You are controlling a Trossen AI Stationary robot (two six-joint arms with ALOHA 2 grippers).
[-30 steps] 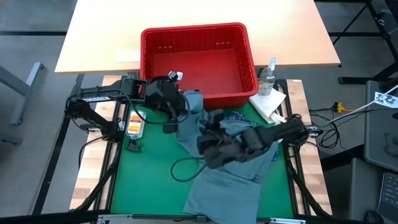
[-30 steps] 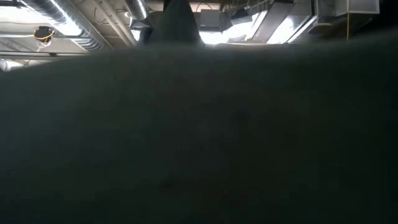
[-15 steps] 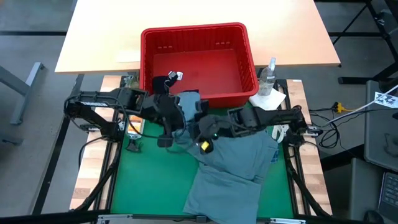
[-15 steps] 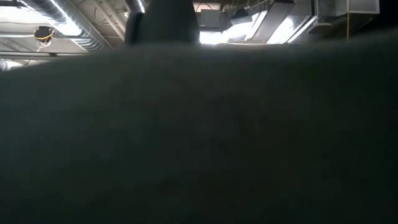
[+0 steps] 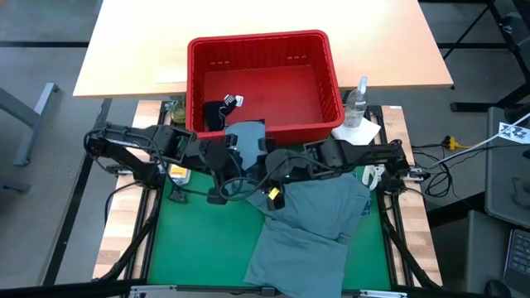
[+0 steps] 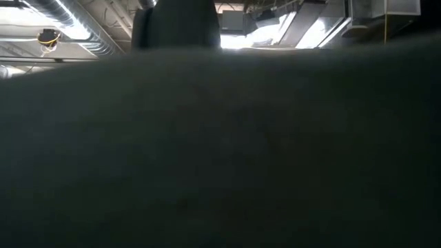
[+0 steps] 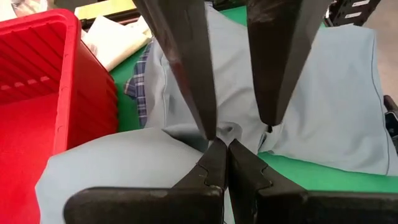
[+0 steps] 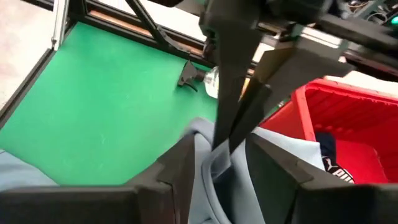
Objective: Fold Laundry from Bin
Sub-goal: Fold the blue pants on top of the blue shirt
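The large grey-blue garment [image 5: 308, 217] lies spread on the green mat, its far part bunched near the red bin [image 5: 263, 43]. My left gripper [image 7: 222, 148] is shut on a raised fold of it. My right gripper [image 7: 239, 129] is open, one finger on either side of that fold and of the left fingertips. A corner of the blue-white plaid shirt [image 7: 140, 84] shows from under the grey-blue garment. A dark navy garment [image 5: 219, 112] lies in the bin. In the low view, dark cloth fills almost the whole picture. My left gripper pinches a small raised fold [image 7: 231, 132] of the grey-blue garment between its two fingertips. It comes slanting down from the table's left. The fold is drawn up into a peak, and the rest of the garment lies slack on the mat. My right gripper: I cannot tell whether its fingertips [image 7: 208, 127] touch the cloth.
A white paper towel [image 5: 358, 136] and a clear spray bottle [image 5: 358, 98] sit at the bin's right corner. A bottle with an orange label [image 5: 177, 170] lies at the mat's left edge. Bare green mat [image 5: 199, 240] spreads at the near left.
My left gripper, still shut, has swung toward the table's middle and near side with the fold. My right gripper has rolled at the wrist and come toward the left gripper, ending astride its fingertips. The garment's far part has bunched near the bin.
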